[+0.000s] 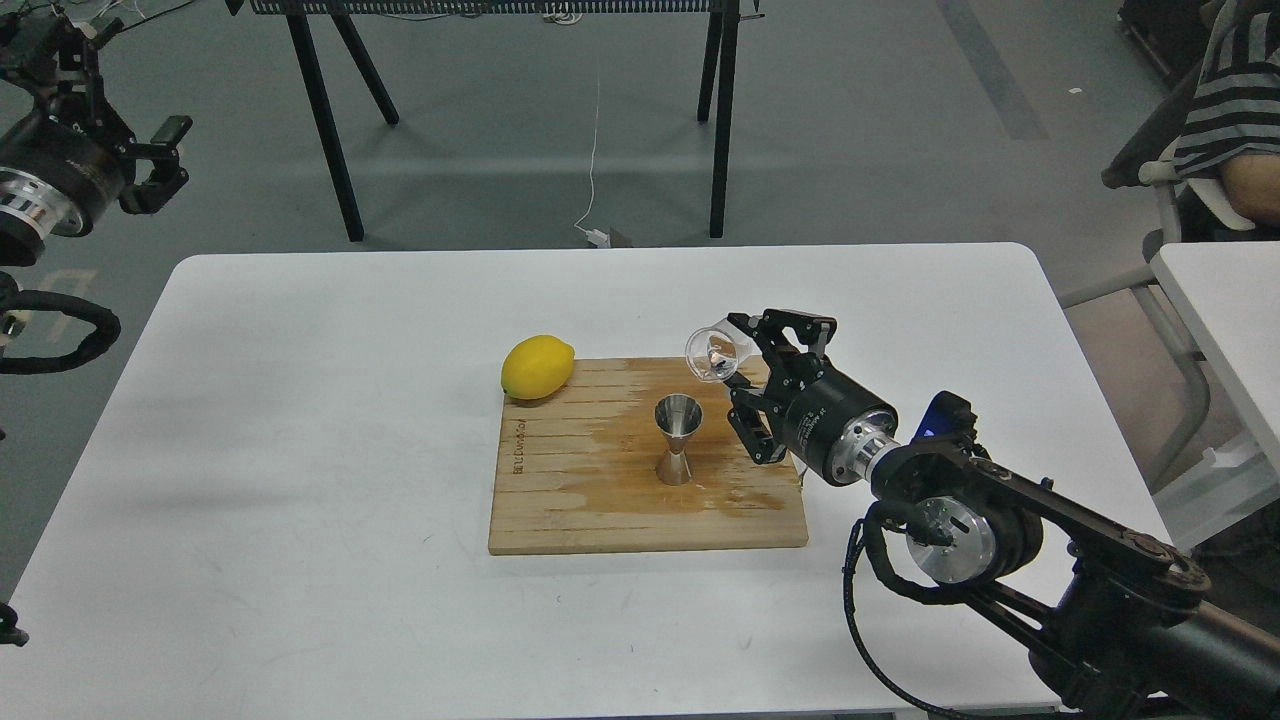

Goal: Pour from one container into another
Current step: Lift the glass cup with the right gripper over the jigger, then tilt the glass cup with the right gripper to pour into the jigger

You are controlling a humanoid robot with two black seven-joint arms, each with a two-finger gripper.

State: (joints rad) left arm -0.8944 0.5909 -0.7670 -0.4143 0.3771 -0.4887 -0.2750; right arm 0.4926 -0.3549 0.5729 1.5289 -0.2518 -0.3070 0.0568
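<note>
A small clear glass cup (713,353) is tilted on its side with its mouth turned left, held above and just right of the steel jigger (678,438). My right gripper (742,372) is shut on the cup. The jigger stands upright in the middle of a wooden cutting board (560,510), on a wet stain. My left gripper (160,160) hangs high at the far left, off the table, its fingers apart with nothing between them.
A yellow lemon (537,367) lies at the board's back left corner. The board rests on a white table (300,420). Black table legs (322,120) stand behind. A seated person (1235,110) and a second table (1225,310) are at the right.
</note>
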